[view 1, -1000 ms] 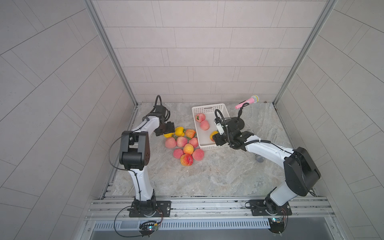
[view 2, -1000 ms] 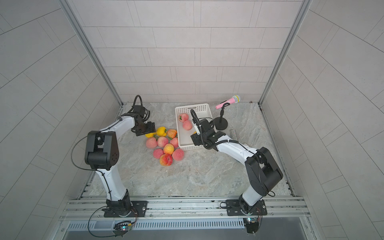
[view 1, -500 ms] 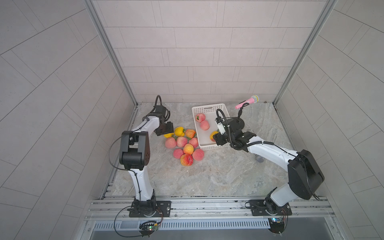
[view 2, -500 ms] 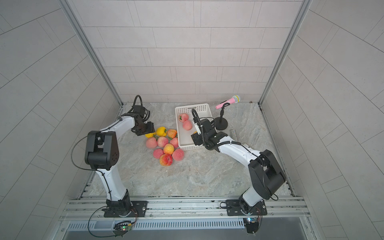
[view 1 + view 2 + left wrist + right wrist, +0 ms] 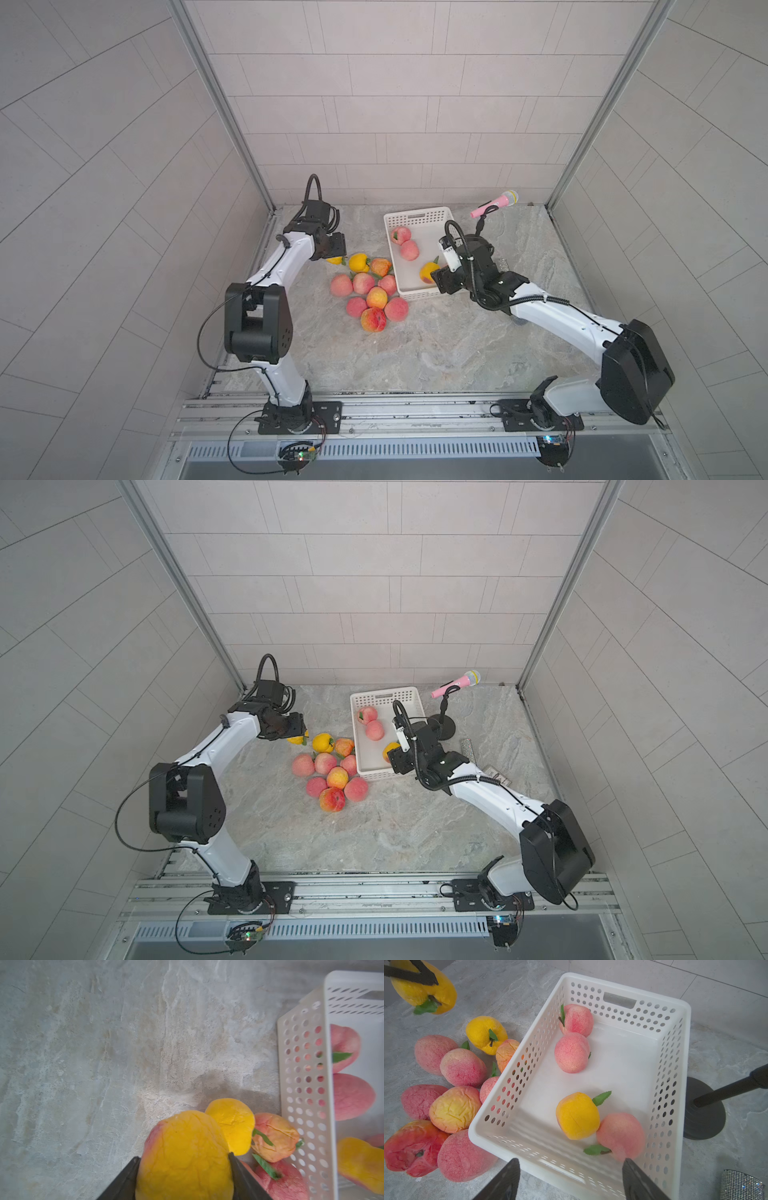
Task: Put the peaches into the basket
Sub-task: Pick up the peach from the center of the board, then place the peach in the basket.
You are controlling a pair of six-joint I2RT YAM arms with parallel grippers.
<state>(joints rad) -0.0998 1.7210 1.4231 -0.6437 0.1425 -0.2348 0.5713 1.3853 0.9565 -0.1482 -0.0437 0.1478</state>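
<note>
Left end effector (image 5: 184, 1156) clamped across yellow peach (image 5: 187, 1174) at loose pile (image 5: 370, 291) on surface (image 5: 436, 353) beside basket (image 5: 683, 1043). Right end effector (image 5: 571, 1164) wide, empty. Peaches look light and squashy: grip mid-body, gently.

The basket (image 5: 399, 216) stands on the surface (image 5: 436, 353) and holds four peaches (image 5: 572, 1052). A cluster of peaches (image 5: 376, 297) lies on the surface against its left wall. A microphone stand (image 5: 446, 729) stands just right of the basket.
</note>
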